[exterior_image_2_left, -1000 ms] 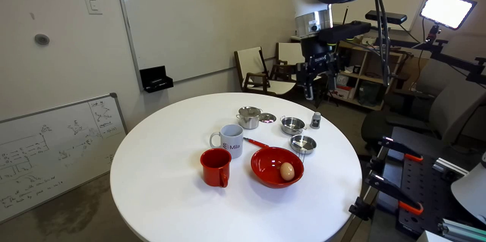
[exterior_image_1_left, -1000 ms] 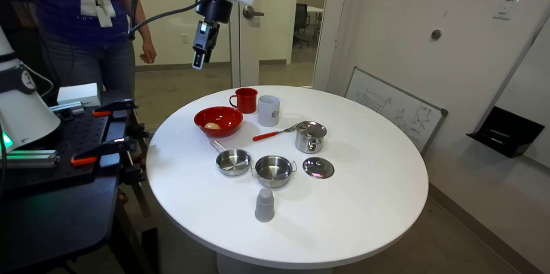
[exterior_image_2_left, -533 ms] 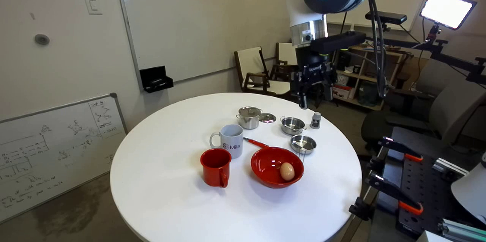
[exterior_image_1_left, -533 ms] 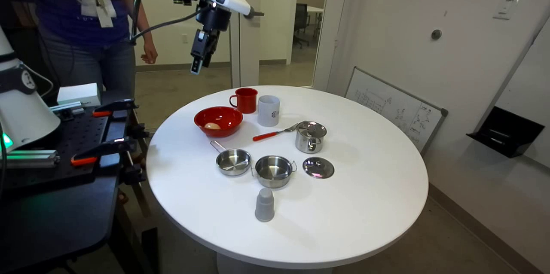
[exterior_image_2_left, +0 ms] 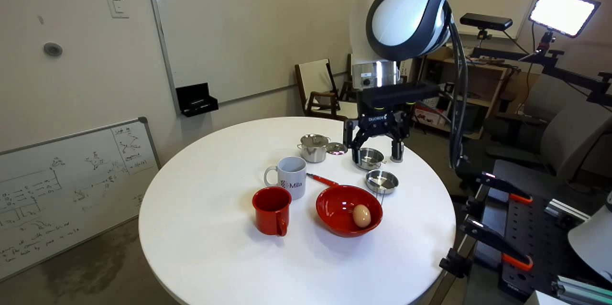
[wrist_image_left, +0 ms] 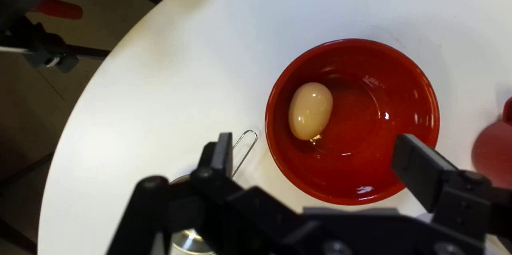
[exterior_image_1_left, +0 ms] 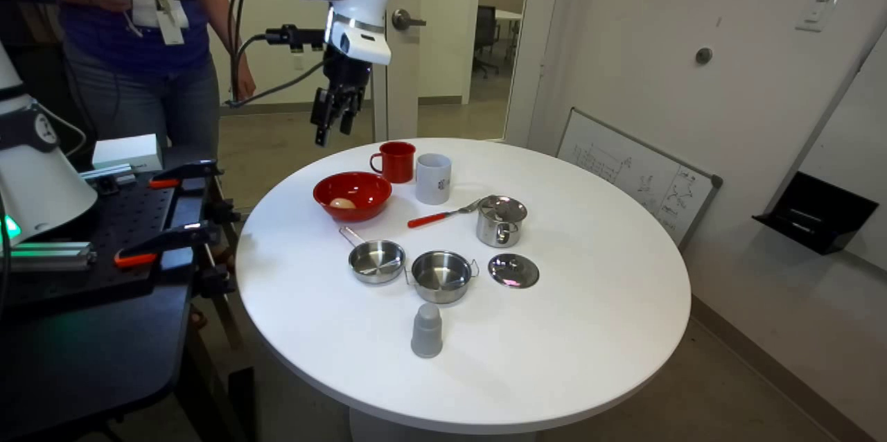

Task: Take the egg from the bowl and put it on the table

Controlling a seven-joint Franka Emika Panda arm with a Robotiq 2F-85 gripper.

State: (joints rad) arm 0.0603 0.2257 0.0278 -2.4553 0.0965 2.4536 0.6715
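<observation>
The egg [wrist_image_left: 311, 111] is pale yellowish-orange and lies inside the wide red bowl [wrist_image_left: 372, 151], against its left side in the wrist view. The egg [exterior_image_1_left: 342, 204] [exterior_image_2_left: 362, 216] and the bowl [exterior_image_1_left: 365, 188] [exterior_image_2_left: 333, 212] show in both exterior views. The bowl stands on the round white table [exterior_image_1_left: 589, 331] [exterior_image_2_left: 210, 257]. My gripper [exterior_image_1_left: 333, 137] [exterior_image_2_left: 377, 158] is open and empty, above the table and apart from the bowl. In the wrist view its fingers [wrist_image_left: 313, 143] are spread wide, one over the pan handle side, one overlapping the bowl's right part.
A red mug [exterior_image_2_left: 271, 209] and a white mug [exterior_image_2_left: 294, 178] stand beside the bowl. A small pan [exterior_image_1_left: 376, 262], a pot [exterior_image_1_left: 441, 277], a lidded pot [exterior_image_1_left: 500, 222], a lid [exterior_image_1_left: 513, 270], a red-handled utensil [exterior_image_1_left: 429, 219] and a grey shaker [exterior_image_1_left: 427, 331] are also on the table.
The arm has come down and the gripper hangs more upright. In an exterior view it has moved down and left, nearer the bowl. The egg and bowl have not moved.
</observation>
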